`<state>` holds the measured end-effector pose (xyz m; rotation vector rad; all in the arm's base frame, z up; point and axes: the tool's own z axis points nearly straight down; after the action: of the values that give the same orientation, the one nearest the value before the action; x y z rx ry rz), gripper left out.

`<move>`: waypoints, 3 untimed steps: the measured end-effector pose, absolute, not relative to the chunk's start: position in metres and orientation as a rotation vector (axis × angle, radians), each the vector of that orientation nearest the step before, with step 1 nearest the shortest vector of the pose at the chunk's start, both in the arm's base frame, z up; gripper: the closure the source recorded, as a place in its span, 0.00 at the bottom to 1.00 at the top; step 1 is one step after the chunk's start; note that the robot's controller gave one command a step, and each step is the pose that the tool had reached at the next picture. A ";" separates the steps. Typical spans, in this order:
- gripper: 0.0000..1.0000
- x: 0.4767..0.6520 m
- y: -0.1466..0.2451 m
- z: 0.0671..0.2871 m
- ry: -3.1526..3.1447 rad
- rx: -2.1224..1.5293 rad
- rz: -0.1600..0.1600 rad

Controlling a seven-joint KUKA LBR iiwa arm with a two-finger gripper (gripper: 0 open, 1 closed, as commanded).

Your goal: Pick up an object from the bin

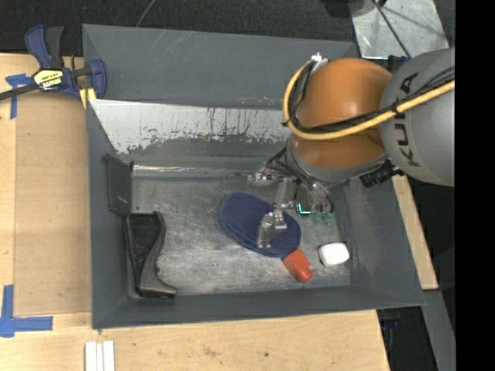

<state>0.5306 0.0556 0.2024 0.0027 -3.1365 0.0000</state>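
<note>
Hand (272,229) sits low over the right end of a dark blue oval pad (240,216) lying mid-floor in the bin (232,304); whether it is spread or pressed together cannot be told. A red block (297,266) and a white block (334,253) lie near the pad.
</note>
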 end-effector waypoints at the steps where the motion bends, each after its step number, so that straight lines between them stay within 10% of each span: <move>1: 0.00 0.579 0.040 0.075 -3.024 0.858 -0.004; 2: 1.00 0.580 0.040 0.076 -3.027 0.856 -0.003; 3: 1.00 0.590 0.045 0.187 -3.052 0.797 0.002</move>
<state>0.5895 0.0450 0.1867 0.7965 -3.0516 0.0024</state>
